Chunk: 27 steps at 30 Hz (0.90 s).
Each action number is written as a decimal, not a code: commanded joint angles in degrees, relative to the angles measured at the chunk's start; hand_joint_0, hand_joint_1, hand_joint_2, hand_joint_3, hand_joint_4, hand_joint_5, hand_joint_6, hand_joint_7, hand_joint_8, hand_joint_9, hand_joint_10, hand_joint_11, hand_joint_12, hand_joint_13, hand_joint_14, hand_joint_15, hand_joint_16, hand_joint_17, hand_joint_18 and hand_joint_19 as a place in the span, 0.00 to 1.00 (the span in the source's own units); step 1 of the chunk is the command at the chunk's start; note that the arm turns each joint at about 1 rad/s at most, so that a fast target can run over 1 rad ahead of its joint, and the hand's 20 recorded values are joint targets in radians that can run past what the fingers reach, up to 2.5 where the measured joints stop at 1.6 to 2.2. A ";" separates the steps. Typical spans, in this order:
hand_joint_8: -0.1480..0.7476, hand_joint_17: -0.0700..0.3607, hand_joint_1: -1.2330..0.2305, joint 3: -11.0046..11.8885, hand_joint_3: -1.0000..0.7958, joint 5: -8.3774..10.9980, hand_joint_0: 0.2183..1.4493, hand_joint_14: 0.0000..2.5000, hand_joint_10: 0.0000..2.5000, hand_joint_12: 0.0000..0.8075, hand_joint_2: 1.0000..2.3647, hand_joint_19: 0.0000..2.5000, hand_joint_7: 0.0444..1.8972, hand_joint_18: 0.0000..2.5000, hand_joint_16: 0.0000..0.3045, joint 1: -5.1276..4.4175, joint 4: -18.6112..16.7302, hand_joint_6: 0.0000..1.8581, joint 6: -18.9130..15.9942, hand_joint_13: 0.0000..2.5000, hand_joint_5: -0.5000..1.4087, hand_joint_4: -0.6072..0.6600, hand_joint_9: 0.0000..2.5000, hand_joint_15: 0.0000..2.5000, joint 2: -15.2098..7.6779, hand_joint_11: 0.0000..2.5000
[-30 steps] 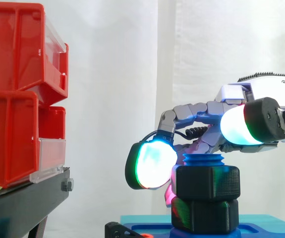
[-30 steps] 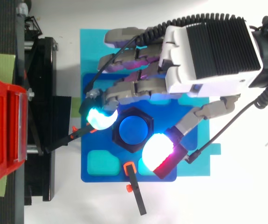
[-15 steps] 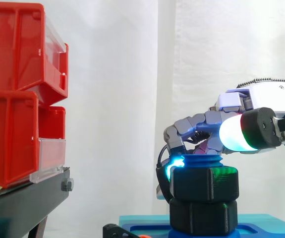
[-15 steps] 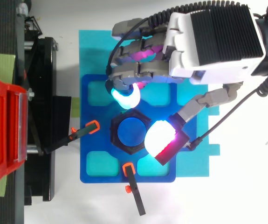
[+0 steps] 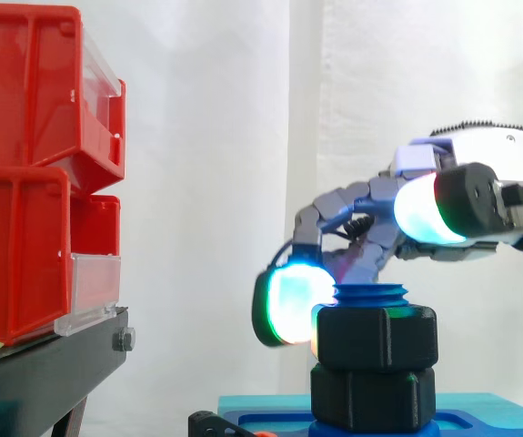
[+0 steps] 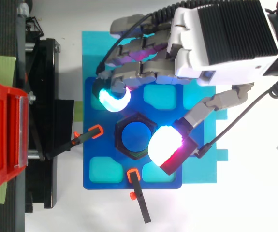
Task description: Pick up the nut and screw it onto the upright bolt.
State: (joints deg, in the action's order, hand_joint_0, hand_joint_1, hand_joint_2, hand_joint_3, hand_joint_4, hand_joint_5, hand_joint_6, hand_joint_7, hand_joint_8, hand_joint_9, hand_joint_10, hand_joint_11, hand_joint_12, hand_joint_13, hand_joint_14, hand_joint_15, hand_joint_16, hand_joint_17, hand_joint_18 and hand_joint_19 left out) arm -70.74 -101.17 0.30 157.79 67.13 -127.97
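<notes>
Hand (image 6: 216,43) relaxed and holding nothing, fingers arched and spread above the fixture

Nut (image 5: 375,337): black, hexagonal, already on the upright bolt (image 6: 135,136). A few blue threads stand proud of it. A second black hex block (image 5: 370,396) sits directly beneath, touching, so we judge little downward travel remains, if any

Key relation: the nut lies below the palm, between the cyan fingertip pad (image 6: 113,99) on its far-left side and the thumb pad (image 6: 165,147) at its near-right corner. The fingertip pad is level with the nut's upper half but apart from it. In the side view the thumb pad rides higher than the nut's flank. The turning axis is vertical, so we expect the thumb must drop to flank level before any pinch across opposite flats

Surface: matt, ribbed faces, which we judge give the pads fair purchase

Room: blue tray (image 6: 93,169) carries two orange-tipped clamps (image 6: 96,129) near the base, low down; red bins (image 5: 25,182) well apart
</notes>
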 commanded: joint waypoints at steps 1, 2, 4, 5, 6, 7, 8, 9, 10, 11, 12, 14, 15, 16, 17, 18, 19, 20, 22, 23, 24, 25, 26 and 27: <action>0.48 0.36 0.67 0.87 0.28 -0.61 0.18 0.00 0.00 0.42 0.00 0.00 0.42 0.11 0.12 0.31 -0.64 0.27 -0.42 0.21 0.20 0.60 0.35 0.00 0.00 0.00; 0.47 0.36 0.66 0.87 0.28 -0.61 0.18 0.00 0.00 0.42 0.00 0.00 0.41 0.10 0.12 0.31 -0.64 0.27 -0.42 0.21 0.20 0.60 0.35 0.00 0.00 0.00; 0.47 0.36 0.66 0.87 0.28 -0.70 0.18 0.00 0.00 0.42 0.00 0.00 0.40 0.09 0.12 0.14 -2.13 0.27 -0.51 0.20 0.20 0.59 0.34 0.00 0.00 0.00; 0.47 0.36 0.66 0.87 0.28 -0.70 0.18 0.00 0.00 0.42 0.00 0.00 0.40 0.09 0.13 0.05 -2.57 0.27 -0.51 0.20 0.20 0.59 0.34 0.00 0.00 0.00; 0.47 0.36 0.66 0.87 0.28 -0.61 0.18 0.00 0.00 0.42 0.00 0.00 0.40 0.09 0.13 -0.13 -3.10 0.27 -0.51 0.20 0.20 0.59 0.34 0.00 0.00 0.00; 0.47 0.36 0.66 0.87 0.28 -0.52 0.18 0.00 0.00 0.42 0.00 0.00 0.40 0.09 0.13 -0.13 -3.19 0.27 -0.51 0.20 0.20 0.59 0.34 0.00 -0.09 0.00; 0.47 0.36 0.66 0.87 0.28 -0.43 0.18 0.00 0.00 0.43 0.00 0.00 0.40 0.08 0.13 -0.21 -3.36 0.27 -0.51 0.19 0.20 0.59 0.33 0.00 -0.09 0.00; 0.47 0.36 0.66 0.78 0.28 -0.43 0.18 0.00 0.00 0.43 0.00 0.00 0.40 0.08 0.13 -0.56 -3.36 0.27 -0.51 0.19 0.20 0.59 0.33 0.00 -0.09 0.00; 0.47 0.37 0.66 0.78 0.28 -0.34 0.18 0.00 0.00 0.43 0.00 0.00 0.40 0.08 0.13 -0.65 -3.36 0.27 -0.51 0.19 0.20 0.59 0.33 0.00 -0.09 0.00; 0.47 0.37 0.66 0.78 0.28 -0.17 0.18 0.00 0.00 0.43 0.00 0.00 0.40 0.08 0.13 -0.92 -3.27 0.27 -0.42 0.19 0.20 0.60 0.33 0.00 0.00 0.00; 0.47 0.37 0.66 0.78 0.28 -0.17 0.18 0.00 0.00 0.43 0.00 0.00 0.40 0.08 0.13 -0.92 -3.27 0.27 -0.42 0.19 0.20 0.59 0.33 0.00 0.00 0.00; 0.47 0.37 0.66 0.78 0.28 0.18 0.18 0.00 0.00 0.44 0.00 0.00 0.40 0.07 0.13 -1.44 -2.92 0.27 -0.42 0.19 0.19 0.59 0.32 0.00 -0.09 0.00; 0.47 0.37 0.66 0.78 0.28 0.27 0.18 0.00 0.00 0.44 0.00 0.00 0.40 0.07 0.13 -1.53 -2.75 0.27 -0.42 0.19 0.19 0.59 0.32 0.00 -0.09 0.00; 0.47 0.38 0.66 0.78 0.28 0.45 0.18 0.00 0.00 0.44 0.00 0.00 0.40 0.07 0.13 -1.71 -2.48 0.27 -0.42 0.18 0.19 0.59 0.32 0.00 -0.44 0.00; 0.47 0.38 0.65 0.78 0.28 0.45 0.18 0.00 0.00 0.44 0.00 0.00 0.40 0.07 0.14 -1.97 -2.04 0.27 -0.51 0.18 0.19 0.59 0.32 0.00 -0.88 0.00; 0.47 0.38 0.65 0.78 0.28 0.45 0.18 0.00 0.00 0.44 0.00 0.00 0.40 0.07 0.14 -2.06 -1.87 0.27 -0.51 0.18 0.19 0.59 0.32 0.00 -1.06 0.00; 0.47 0.38 0.65 0.78 0.28 0.45 0.18 0.00 0.00 0.44 0.00 0.00 0.40 0.07 0.14 -2.32 -1.60 0.27 -0.51 0.18 0.19 0.59 0.31 0.00 -1.85 0.00; 0.47 0.38 0.65 0.78 0.28 0.45 0.18 0.00 0.00 0.45 0.00 0.00 0.40 0.07 0.14 -2.41 -1.78 0.27 -0.69 0.18 0.19 0.59 0.31 0.00 -2.38 0.00; 0.47 0.38 0.64 0.78 0.28 0.36 0.18 0.00 0.00 0.45 0.00 0.00 0.40 0.07 0.14 -2.50 -1.78 0.27 -1.13 0.18 0.19 0.59 0.31 0.00 -2.81 0.00; 0.46 0.38 0.64 0.78 0.28 0.36 0.18 0.00 0.00 0.45 0.00 0.00 0.40 0.07 0.14 -2.50 -1.78 0.27 -1.30 0.18 0.19 0.59 0.31 0.00 -2.90 0.00; 0.47 0.38 0.64 0.78 0.28 0.27 0.18 0.00 0.00 0.45 0.00 0.00 0.40 0.07 0.14 -2.59 -1.78 0.27 -1.48 0.18 0.19 0.59 0.31 0.00 -2.90 0.00; 0.47 0.38 0.64 0.78 0.28 0.36 0.18 0.00 0.00 0.45 0.00 0.00 0.40 0.07 0.14 -2.67 -1.78 0.27 -1.83 0.18 0.19 0.59 0.31 0.00 -2.90 0.00; 0.47 0.39 0.64 0.78 0.28 0.36 0.18 0.00 0.00 0.45 0.00 0.00 0.40 0.07 0.14 -2.67 -1.87 0.27 -1.83 0.18 0.19 0.59 0.30 0.00 -2.99 0.00; 0.47 0.39 0.64 0.78 0.28 0.36 0.18 0.00 0.00 0.45 0.00 0.00 0.40 0.07 0.14 -2.67 -1.87 0.27 -1.92 0.18 0.19 0.59 0.30 0.00 -2.90 0.00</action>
State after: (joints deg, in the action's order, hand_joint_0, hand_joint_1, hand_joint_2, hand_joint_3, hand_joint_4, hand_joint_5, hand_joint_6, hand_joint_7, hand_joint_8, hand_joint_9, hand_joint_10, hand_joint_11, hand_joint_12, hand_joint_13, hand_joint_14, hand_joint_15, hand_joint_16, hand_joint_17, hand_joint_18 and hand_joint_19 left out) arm -69.96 -100.81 -2.26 155.96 65.59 -130.74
